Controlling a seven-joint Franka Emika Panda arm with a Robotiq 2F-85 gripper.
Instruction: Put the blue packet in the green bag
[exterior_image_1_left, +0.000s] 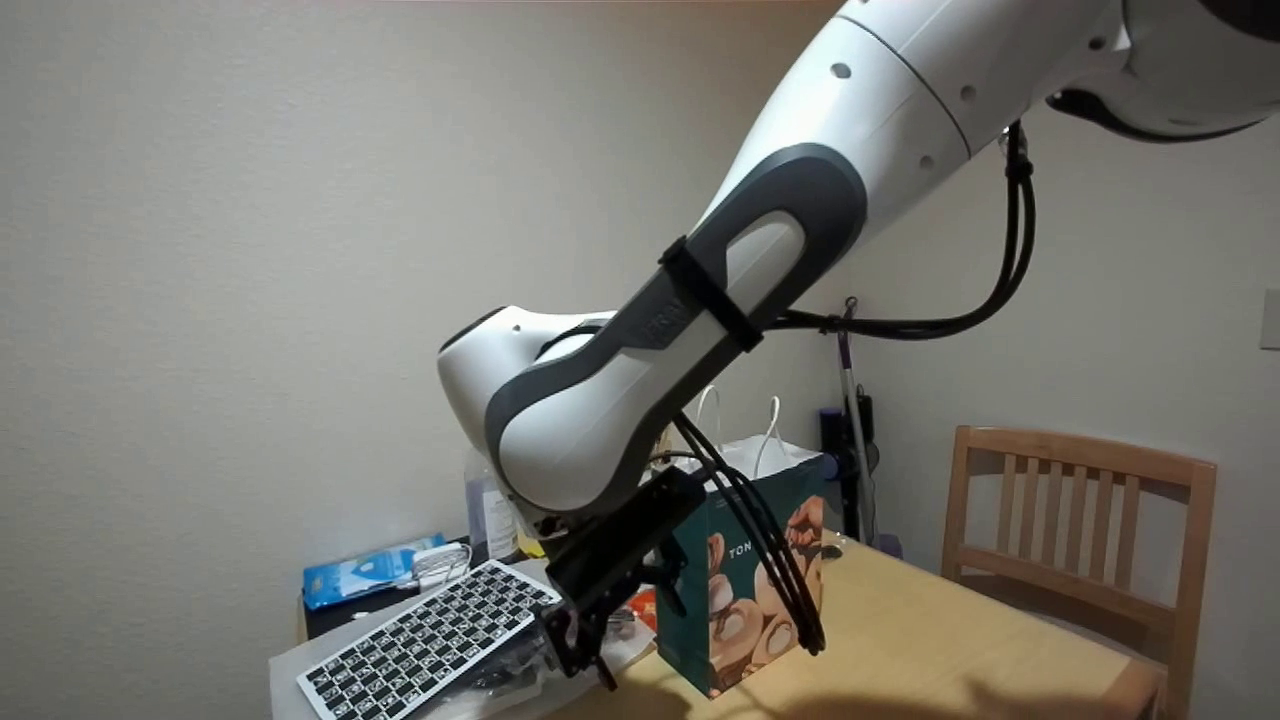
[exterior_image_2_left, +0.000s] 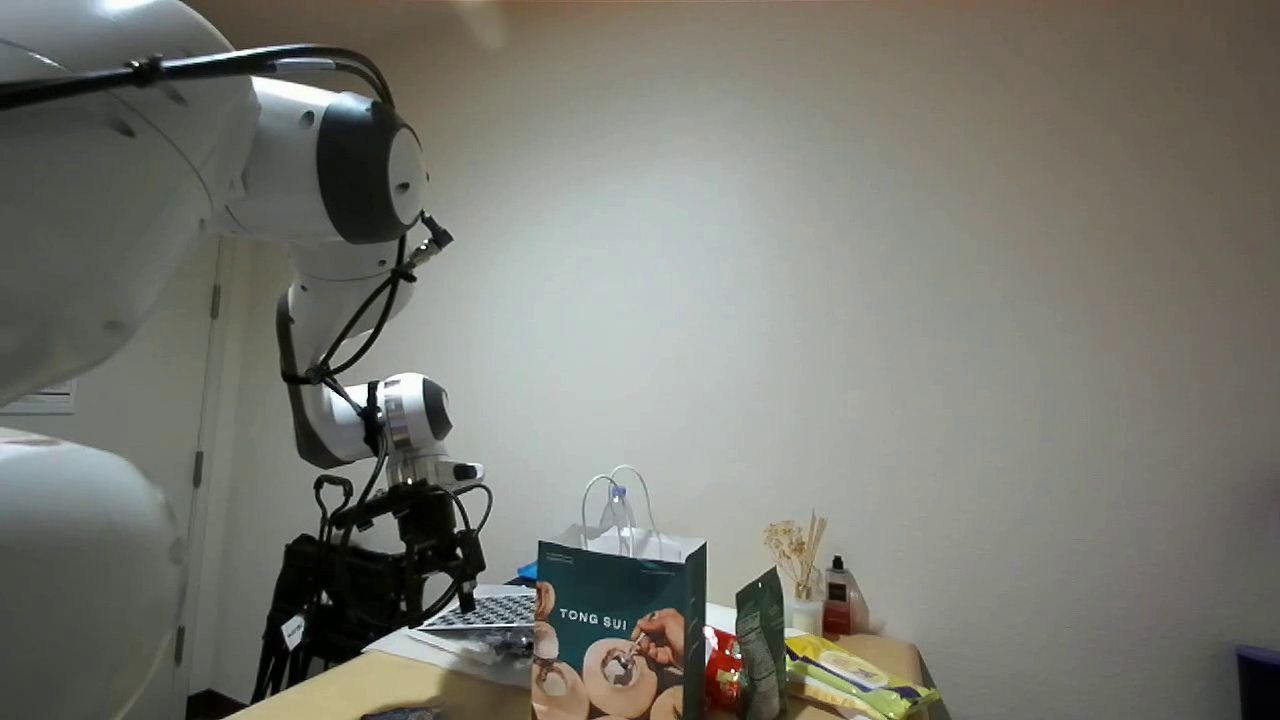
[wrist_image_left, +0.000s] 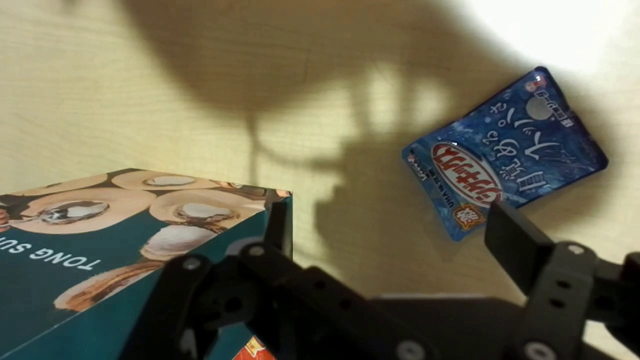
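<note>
Blue and glossy, the packet (wrist_image_left: 505, 150) lies flat on the table (wrist_image_left: 165, 135) in my wrist view, printed face up, outside the green bag (wrist_image_left: 115, 270). My gripper (wrist_image_left: 391, 212) is spread wide, wood and shadow showing between its fingers (wrist_image_left: 520, 245). One fingertip overlaps the packet's edge as I look; whether it touches, I cannot tell. The other crosses the corner of the bag, which fills the lower left.

In an exterior view my arm (exterior_image_1_left: 800, 190) reaches down from the upper right, and the gripper hangs near the bag, partly in front of it from there. The bag stands upright on the table, mouth up. Toward the wall (exterior_image_1_left: 250, 250) I see a checkered board (exterior_image_1_left: 430, 640) and, behind it, a blue-and-white pack (exterior_image_1_left: 360, 578). A wooden chair (exterior_image_1_left: 1080, 545) stands just past the table's edge.

In an exterior view the bag shows me its front, lettered TONG SUI in white. My gripper points down to the left of it there, fingers parted as well. On the bag's right are a red wrapper (exterior_image_2_left: 722, 665) and a dark green pouch (exterior_image_2_left: 762, 645); a yellow-and-green pack (exterior_image_2_left: 855, 680) lies alongside, with dried flowers (exterior_image_2_left: 795, 550) and a bottle (exterior_image_2_left: 838, 605) farther back.
</note>
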